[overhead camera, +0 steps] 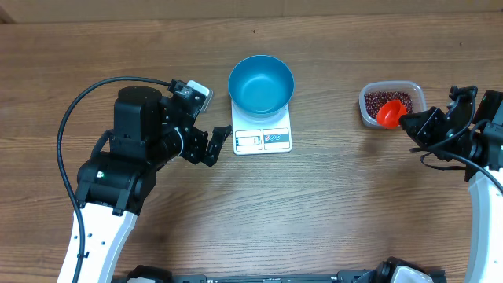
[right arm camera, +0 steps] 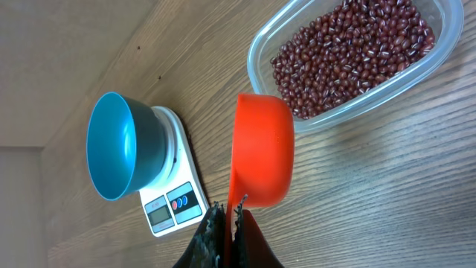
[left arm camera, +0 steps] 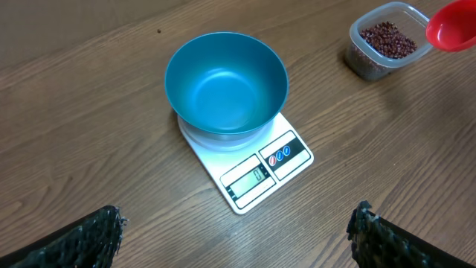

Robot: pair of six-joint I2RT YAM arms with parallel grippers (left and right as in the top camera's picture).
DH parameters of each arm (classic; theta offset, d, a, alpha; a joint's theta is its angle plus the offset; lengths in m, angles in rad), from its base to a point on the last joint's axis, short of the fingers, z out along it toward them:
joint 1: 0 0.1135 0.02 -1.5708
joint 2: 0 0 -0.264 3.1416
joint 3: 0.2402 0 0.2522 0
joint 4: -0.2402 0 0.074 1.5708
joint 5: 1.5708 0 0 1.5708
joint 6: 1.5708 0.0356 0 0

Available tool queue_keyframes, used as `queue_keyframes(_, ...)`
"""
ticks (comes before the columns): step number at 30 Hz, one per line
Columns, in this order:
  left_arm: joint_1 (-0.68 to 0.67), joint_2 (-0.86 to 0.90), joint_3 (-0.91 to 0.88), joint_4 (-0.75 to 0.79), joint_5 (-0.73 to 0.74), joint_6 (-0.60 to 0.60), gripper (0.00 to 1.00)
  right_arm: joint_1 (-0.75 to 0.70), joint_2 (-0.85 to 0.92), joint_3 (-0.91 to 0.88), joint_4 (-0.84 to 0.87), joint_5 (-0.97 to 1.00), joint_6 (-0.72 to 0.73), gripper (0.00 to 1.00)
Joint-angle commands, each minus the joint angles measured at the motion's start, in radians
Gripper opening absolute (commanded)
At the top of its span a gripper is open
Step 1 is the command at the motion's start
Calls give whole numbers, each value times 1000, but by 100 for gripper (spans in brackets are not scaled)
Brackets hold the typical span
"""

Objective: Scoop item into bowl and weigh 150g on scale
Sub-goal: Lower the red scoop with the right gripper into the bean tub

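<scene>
Status: bowl (overhead camera: 261,82) empty on scale (overhead camera: 263,140); right gripper (right arm camera: 229,223) clamped on scoop (right arm camera: 260,149), beans (right arm camera: 349,52) just ahead of it; left gripper (overhead camera: 222,140) apart, idle. No beans transferred yet.

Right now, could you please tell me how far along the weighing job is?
Done: the bowl sits on the scale, but it is empty. In hand: the right gripper is shut on the orange scoop, at the edge of the clear tub that holds the beans. The left gripper is open beside the scale. Left: all the scooping, pouring and weighing.
</scene>
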Motion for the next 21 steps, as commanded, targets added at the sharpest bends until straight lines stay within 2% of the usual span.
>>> queue_keyframes(1, -6, -6, 18, -2, -5, -18, 100, -2, -23, 18, 0, -2, -12, 4)
queue_keyframes(21, -6, -6, 18, -2, -5, -18, 100, -2, -23, 18, 18, -24, -39, 4)
